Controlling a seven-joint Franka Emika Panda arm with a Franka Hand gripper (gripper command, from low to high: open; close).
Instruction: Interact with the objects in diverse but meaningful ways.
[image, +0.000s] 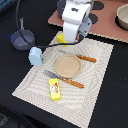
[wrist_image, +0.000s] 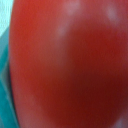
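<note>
Going from the exterior view's left to its right: we've got one grey saucepan (image: 22, 38) sitting on the black table (image: 10, 70), off the mat. Its long handle sticks up and away from the camera, so its long axis runs roughly front to back in that view.

Next is one light blue cup (image: 36, 56) on the left edge of the striped mat (image: 95, 80), standing upright as far as we can tell.

One yellow packet (image: 55, 89) with red markings lies flat near the mat's front, long axis pointing toward the camera and slightly right.

Middle of the mat: one round plate (image: 67, 65). One fork (image: 64, 79) lies just in front of it and one knife (image: 79, 57) just behind, both with orange handles pointing to the right.

One cheese wedge (image: 62, 37) peeks out behind the plate, mostly blocked by the arm and a black cable.

The gripper (image: 76, 36) hangs over that spot by the mat's far edge. In the wrist view one red tomato (wrist_image: 70, 65) fills nearly the whole picture, so it's right up against the camera; we can see only a small bit of it in the exterior view. Fingers are out of sight there, so we can't tell if it's clamped or loose.

Far right there's a brown board (image: 105, 20) with a bowl (image: 122, 16) on it.
</note>
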